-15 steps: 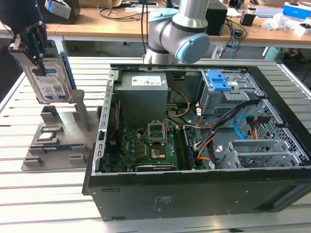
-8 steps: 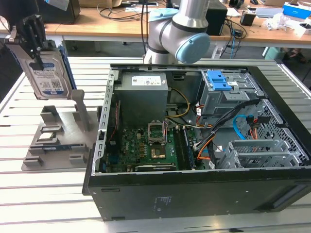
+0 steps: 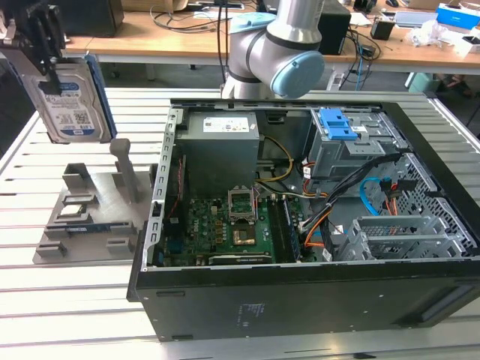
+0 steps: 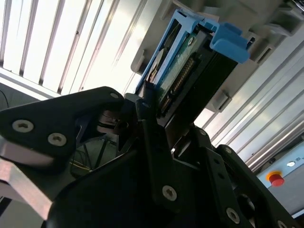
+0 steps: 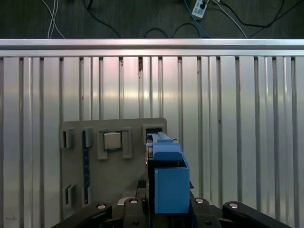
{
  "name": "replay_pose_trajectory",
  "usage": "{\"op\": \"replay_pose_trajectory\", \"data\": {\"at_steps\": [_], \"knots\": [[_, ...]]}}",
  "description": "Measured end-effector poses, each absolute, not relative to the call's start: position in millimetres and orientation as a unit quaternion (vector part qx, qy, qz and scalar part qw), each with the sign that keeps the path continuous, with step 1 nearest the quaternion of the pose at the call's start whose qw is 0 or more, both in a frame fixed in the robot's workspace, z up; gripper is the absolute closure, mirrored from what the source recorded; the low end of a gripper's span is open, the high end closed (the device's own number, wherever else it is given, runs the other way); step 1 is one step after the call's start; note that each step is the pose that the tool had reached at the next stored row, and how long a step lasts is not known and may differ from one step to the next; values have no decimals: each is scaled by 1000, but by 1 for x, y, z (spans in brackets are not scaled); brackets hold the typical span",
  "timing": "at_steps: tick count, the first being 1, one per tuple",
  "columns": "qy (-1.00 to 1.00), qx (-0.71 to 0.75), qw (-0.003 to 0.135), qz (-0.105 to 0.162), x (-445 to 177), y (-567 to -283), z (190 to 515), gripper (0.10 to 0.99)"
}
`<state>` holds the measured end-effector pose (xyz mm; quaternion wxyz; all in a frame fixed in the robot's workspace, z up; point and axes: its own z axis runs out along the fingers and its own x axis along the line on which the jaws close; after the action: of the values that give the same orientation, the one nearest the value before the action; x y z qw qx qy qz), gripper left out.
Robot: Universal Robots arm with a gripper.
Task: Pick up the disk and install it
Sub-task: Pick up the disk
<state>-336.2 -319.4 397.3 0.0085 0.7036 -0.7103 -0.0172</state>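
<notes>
Aloft, end effector (image 3: 51, 75) pinching disk (image 3: 73, 101), its connector (image 4: 183, 76) in the second wrist view

Quick tally: one hard drive (image 3: 73, 101), just the one, and one gripper (image 3: 51, 75) on one robot arm (image 3: 289, 52). Down on the single slatted table (image 3: 75, 315) I count one open computer case (image 3: 300, 300) and one grey holder tray (image 3: 97, 217). On that tray, a single square silver chip (image 5: 112, 140). Inside the case: one grey power supply (image 3: 221, 146), one green circuit board (image 3: 202, 229), one blue plastic latch (image 3: 335, 124). In the second wrist view, one red button (image 4: 274, 179). In the first wrist view, one white power strip (image 5: 199, 7) beyond the table edge, and there again one tray, one chip.
</notes>
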Motion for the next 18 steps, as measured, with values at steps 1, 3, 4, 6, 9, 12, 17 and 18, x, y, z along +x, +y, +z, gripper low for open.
{"op": "replay_pose_trajectory", "data": {"at_steps": [1, 3, 4, 6, 9, 12, 17, 18], "knots": [[-710, 704, 8, -17, -336, -319, 400, 725], [-710, 704, 8, -17, -336, -319, 404, 725], [-710, 704, 8, -17, -336, -319, 406, 725], [-710, 704, 9, -17, -336, -319, 410, 725], [-710, 704, 9, -17, -336, -319, 416, 725], [-710, 704, 9, -18, -336, -319, 426, 725], [-710, 704, 9, -18, -336, -319, 437, 725], [-710, 704, 9, -18, -336, -319, 439, 725]]}}
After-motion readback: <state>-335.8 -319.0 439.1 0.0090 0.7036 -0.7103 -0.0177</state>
